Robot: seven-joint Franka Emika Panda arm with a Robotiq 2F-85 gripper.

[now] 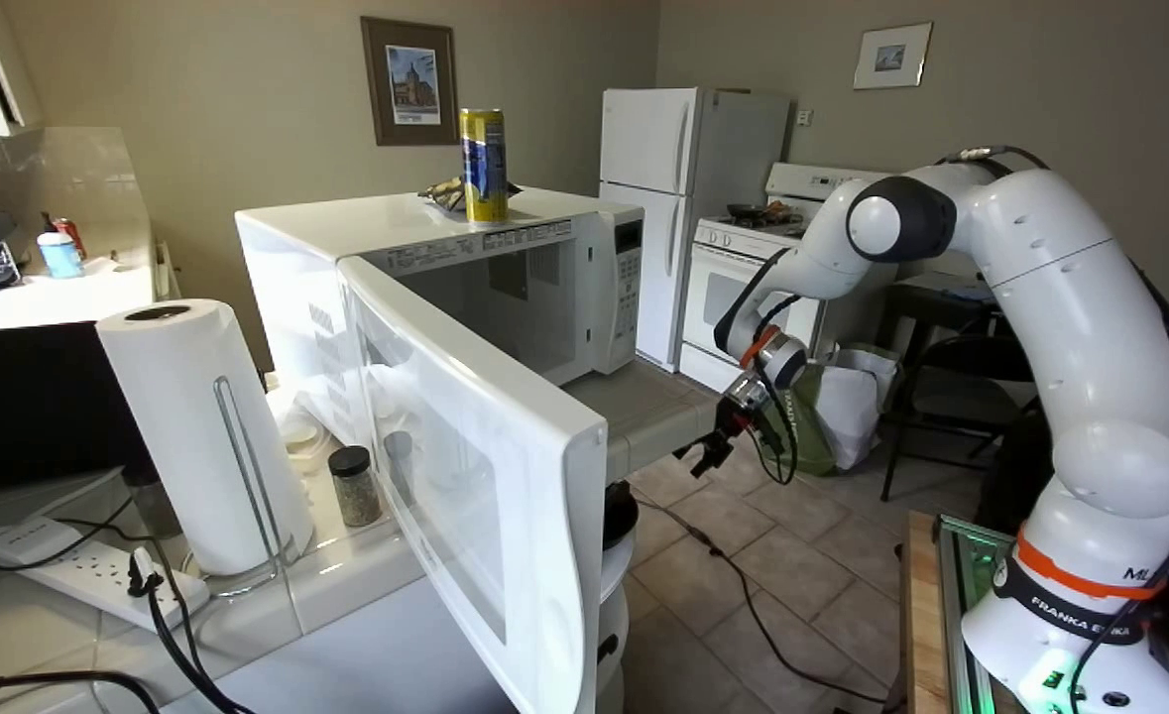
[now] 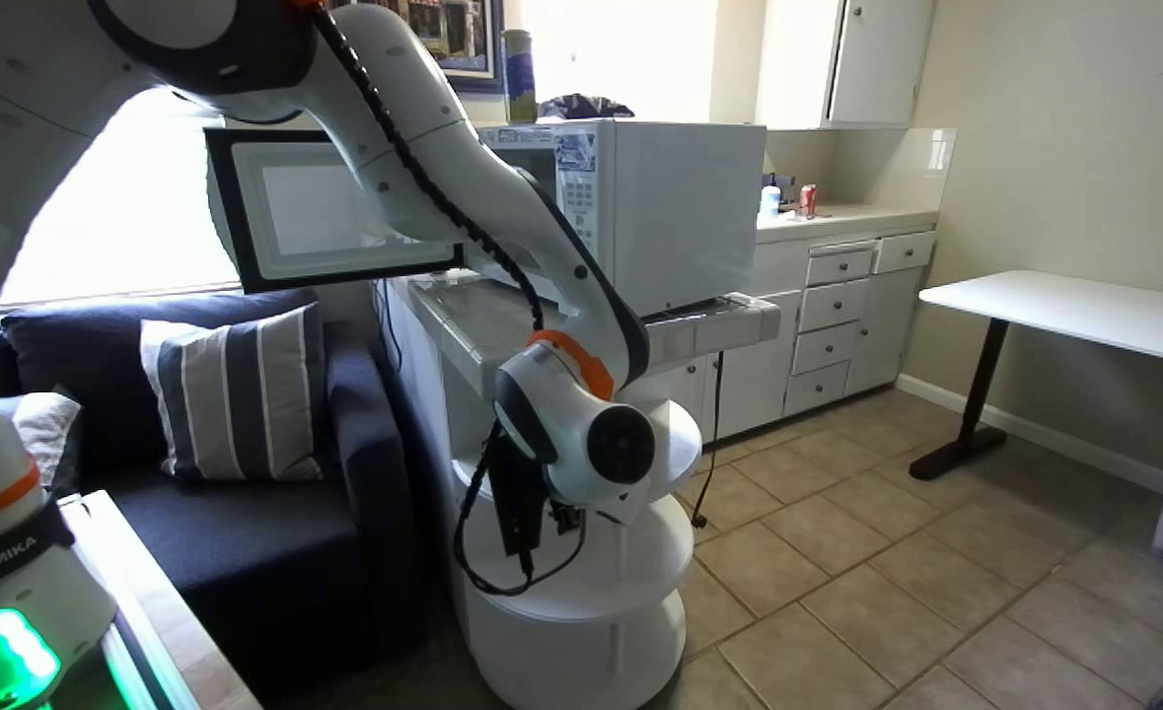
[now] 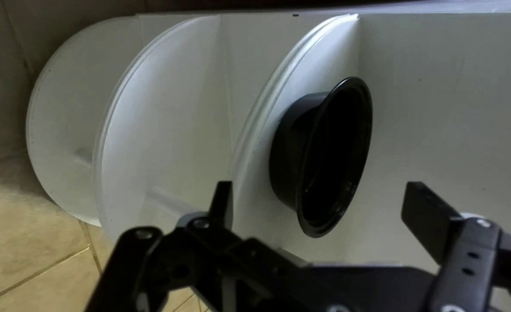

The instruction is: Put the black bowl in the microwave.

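Note:
The black bowl [image 3: 320, 160] stands upright on the upper rounded white shelf in the wrist view, where the picture is turned on its side. In an exterior view the bowl [image 1: 620, 518] shows partly behind the door edge. My gripper [image 3: 318, 190] is open and empty; its fingers are spread wider than the bowl's near end and stay short of it. It also shows in an exterior view [image 1: 695, 454], pointing toward the shelf. The white microwave [image 1: 346, 230] sits on the counter above, also seen in an exterior view [image 2: 685, 212]. Its door [image 1: 475, 446] stands wide open, and the dark cavity shows.
The white shelf unit [image 2: 581, 582] has several rounded tiers below the tiled counter edge [image 2: 709, 330]. The open door juts over the counter's front. A yellow-blue can [image 1: 485, 169] stands on the microwave. A paper towel roll [image 1: 207, 436] and spice jar [image 1: 354, 486] stand beside the door.

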